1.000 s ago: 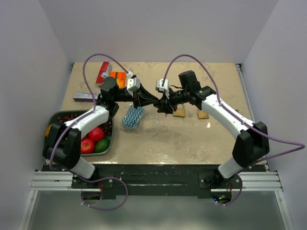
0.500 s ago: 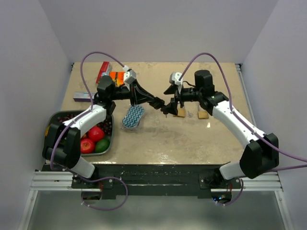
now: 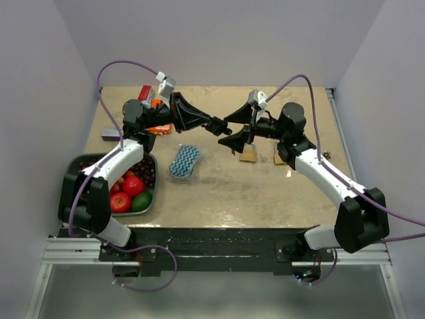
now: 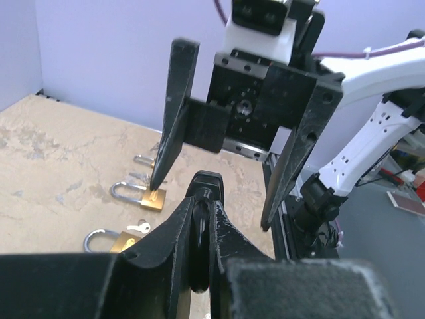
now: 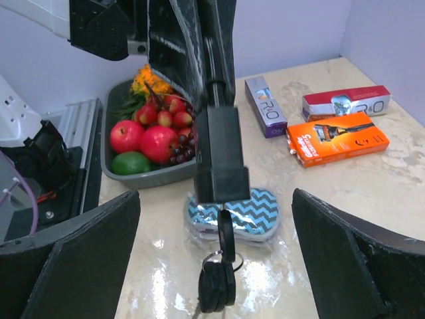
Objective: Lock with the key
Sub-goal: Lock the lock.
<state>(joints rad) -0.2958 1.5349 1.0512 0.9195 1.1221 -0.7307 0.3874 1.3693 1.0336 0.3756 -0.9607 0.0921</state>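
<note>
**Op:** Status? Start at the near edge.

**Me:** Nearest, approx. 8 o'clock on the table point(image 3: 265, 199): grey tray point(image 5: 153, 178) w/ red apples point(image 3: 121, 201), a lime point(image 3: 140, 203) and dark cherries. Just beside its 2 o'clock corner a blue zigzag pad point(image 3: 184, 161) lies flat.

**Op:** Locks?

**Me:** Three brass padlocks lie side by side on the tabletop, approx. 2 o'clock from table ctr.

**Op:** And your claws?

**Me:** Both are up in the air over mid-table, nose to nose. My left gripper point(image 3: 216, 124) points to 3 o'clock, fingers pressed together on the shackle of a black padlock. The key sits in its keyhole, a ring and spare key dangling from it, above the pad's 3 o'clock end and clear of the brass padlocks. My right gripper point(image 3: 227, 135) points to 9 o'clock, fingers spread wide w/ nothing in them, one tip on either side of the left tips. In the left wrist view one right tip lines up w/ a padlock; touching or not, can't tell.

**Op:** Farther back?

**Me:** At 10–11 o'clock, three boxes: purple box point(image 5: 264, 106) nearest, orange razor box point(image 5: 339, 138) and red box point(image 5: 345, 103) behind, near the back wall.
</note>
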